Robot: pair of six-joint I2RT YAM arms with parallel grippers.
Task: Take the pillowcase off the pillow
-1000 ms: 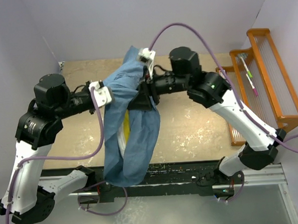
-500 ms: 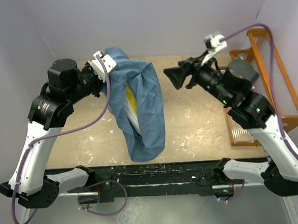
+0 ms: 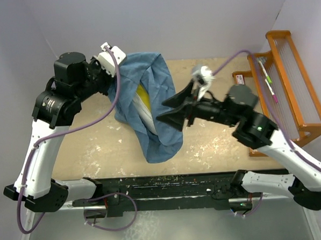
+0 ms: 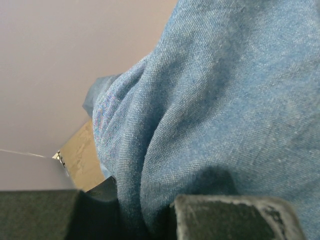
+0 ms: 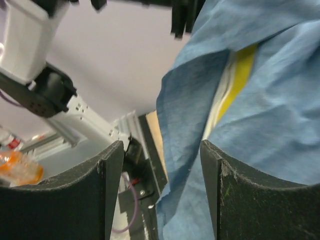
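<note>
Got the pillowcase dangling from the left gripper, clamped tight on a bunch of cloth up at 11 o'clock. Runs long from 11 down to 5, with the pillow peeking out of the opening. Got the right gripper spread wide, nothing in it, just beside the bundle at its 3 o'clock, aimed toward 9. Looks like 1 short reach for that nearer right arm.

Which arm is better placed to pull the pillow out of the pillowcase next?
Likely right: the right gripper, open, faces the pillowcase opening where the pillow shows; the left gripper holds the cloth up.
</note>
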